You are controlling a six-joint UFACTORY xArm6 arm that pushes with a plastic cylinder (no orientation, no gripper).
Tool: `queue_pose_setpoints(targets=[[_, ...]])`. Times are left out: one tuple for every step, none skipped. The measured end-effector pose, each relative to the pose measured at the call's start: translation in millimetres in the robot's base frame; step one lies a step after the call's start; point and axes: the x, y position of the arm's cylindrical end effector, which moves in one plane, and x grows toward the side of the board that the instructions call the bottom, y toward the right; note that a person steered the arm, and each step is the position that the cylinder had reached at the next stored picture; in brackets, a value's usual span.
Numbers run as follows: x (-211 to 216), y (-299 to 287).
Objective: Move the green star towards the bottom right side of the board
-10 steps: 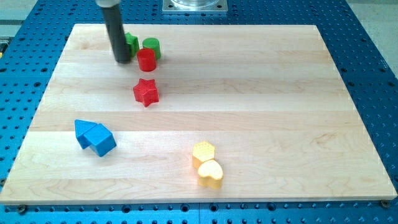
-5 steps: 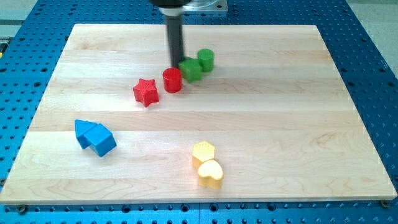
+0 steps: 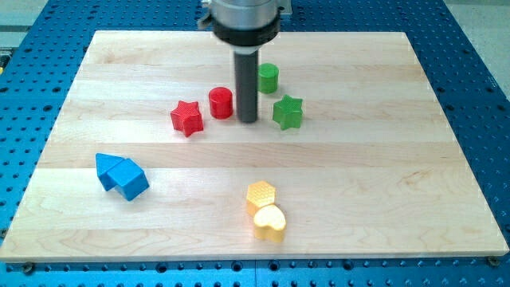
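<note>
The green star (image 3: 288, 112) lies on the wooden board (image 3: 358, 159), a little above the middle and right of centre. My tip (image 3: 248, 120) rests on the board just left of the star, with a small gap between them. It stands between the star and the red cylinder (image 3: 221, 103). The green cylinder (image 3: 268, 77) is just above and right of the rod.
A red star (image 3: 186, 118) lies left of the red cylinder. Two blue blocks (image 3: 121, 175) sit together at the lower left. A yellow hexagon (image 3: 260, 194) and a yellow heart (image 3: 269, 222) touch each other near the bottom centre.
My tip swept from the board's upper left to the right and down. The green star, green cylinder and red cylinder were pushed right; the star now lies apart, right of the tip.
</note>
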Motion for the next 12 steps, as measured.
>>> queue_pose_setpoints(targets=[[27.9, 82.7], [50.2, 125.1], [27.6, 134.5], [62.1, 186.3], [149.8, 168.2], [141.1, 171.9], [103.1, 77.7], [177.7, 55.3], [223.3, 96.7], [213.2, 145.6], [209.5, 164.5], [192.9, 170.3]])
